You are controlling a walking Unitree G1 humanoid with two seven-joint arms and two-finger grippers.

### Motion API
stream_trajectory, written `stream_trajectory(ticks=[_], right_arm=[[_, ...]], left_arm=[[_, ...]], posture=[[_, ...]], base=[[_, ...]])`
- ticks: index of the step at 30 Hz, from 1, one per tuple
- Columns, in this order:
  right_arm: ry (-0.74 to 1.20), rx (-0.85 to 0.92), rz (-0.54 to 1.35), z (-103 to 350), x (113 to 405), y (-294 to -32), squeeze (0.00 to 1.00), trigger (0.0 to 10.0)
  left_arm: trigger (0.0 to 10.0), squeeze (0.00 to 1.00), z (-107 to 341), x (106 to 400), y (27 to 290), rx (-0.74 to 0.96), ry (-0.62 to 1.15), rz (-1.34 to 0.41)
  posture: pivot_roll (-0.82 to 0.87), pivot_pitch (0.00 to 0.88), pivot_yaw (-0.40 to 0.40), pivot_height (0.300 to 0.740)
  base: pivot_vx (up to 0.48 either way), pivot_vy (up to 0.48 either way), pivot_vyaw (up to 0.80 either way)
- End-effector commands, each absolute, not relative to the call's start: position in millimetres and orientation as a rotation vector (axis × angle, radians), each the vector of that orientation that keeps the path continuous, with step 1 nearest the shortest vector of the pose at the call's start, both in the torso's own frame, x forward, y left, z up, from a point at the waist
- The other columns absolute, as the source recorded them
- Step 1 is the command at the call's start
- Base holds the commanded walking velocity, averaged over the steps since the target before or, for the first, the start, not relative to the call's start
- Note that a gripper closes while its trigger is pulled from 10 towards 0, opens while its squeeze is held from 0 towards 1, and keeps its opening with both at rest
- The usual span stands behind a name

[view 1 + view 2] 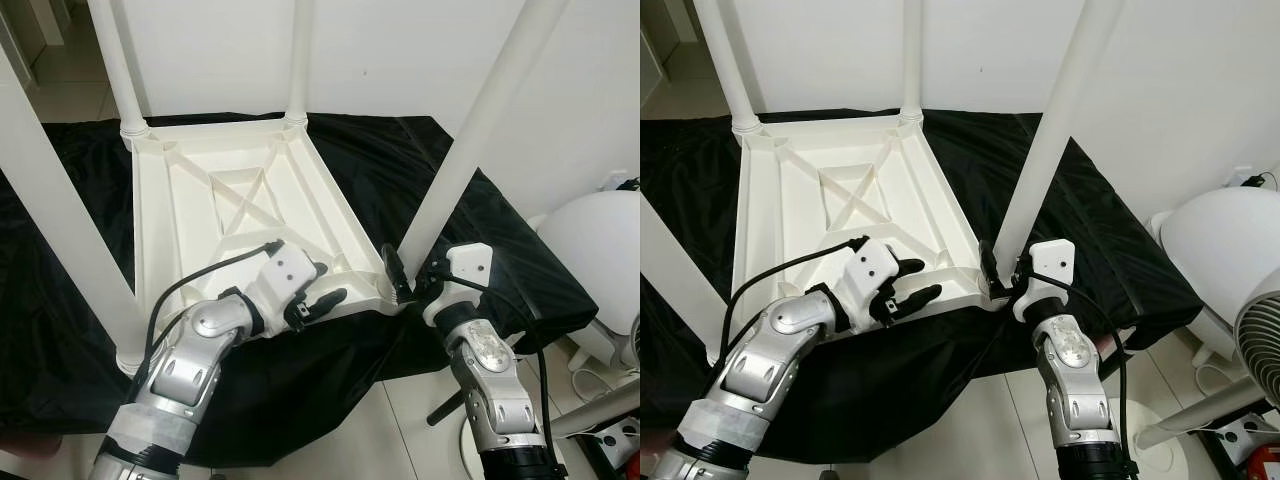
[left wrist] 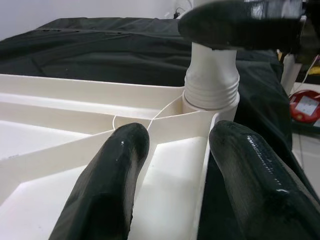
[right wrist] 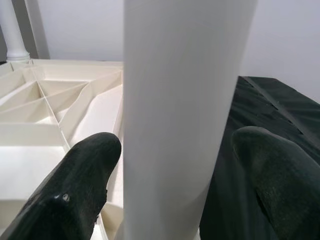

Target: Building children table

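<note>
A white plastic children table lies upside down on a black cloth, its ribbed underside facing up. Two legs stand at its far corners, and a third leg rises at the near left. My right gripper is open around the fourth leg just above its threaded socket at the near right corner, one finger on each side. At the table's near edge, my left gripper is open, its fingers straddling the rim close to that socket.
A white wall stands right behind the table. A round white appliance and a fan stand on the tiled floor to the right, with a cable and a red-and-white item near them. The cloth hangs over the near edge.
</note>
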State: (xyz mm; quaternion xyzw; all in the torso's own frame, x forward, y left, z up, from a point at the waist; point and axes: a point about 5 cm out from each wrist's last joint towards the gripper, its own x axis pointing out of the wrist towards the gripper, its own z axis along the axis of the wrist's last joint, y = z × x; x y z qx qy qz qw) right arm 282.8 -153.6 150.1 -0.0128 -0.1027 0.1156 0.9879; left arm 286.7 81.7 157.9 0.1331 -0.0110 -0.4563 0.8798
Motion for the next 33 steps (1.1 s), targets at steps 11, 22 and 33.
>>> stream_trajectory(ticks=[11, 22, 33], right_arm=[[-0.193, -0.02, 0.274, 145.0, 283.0, -160.0, 0.0, 10.0], [-0.204, -0.029, 0.321, 146.6, 285.3, -163.8, 0.0, 10.0], [-0.186, -0.073, 0.357, 145.1, 293.5, -178.6, 0.0, 10.0]], left_arm=[[10.0, 0.0, 156.2, 286.2, 74.1, 0.237, -0.026, -0.899], [10.0, 0.0, 161.1, 289.3, 82.7, 0.307, -0.051, -0.884], [10.0, 0.0, 161.4, 284.3, 80.7, 0.389, -0.089, -0.908]], posture=[[0.06, 0.0, -0.078, 0.74], [0.06, 0.0, -0.063, 0.74], [0.08, 0.0, -0.068, 0.74]], base=[[0.0, 0.0, 0.0], [0.0, 0.0, 0.0], [0.0, 0.0, 0.0]])
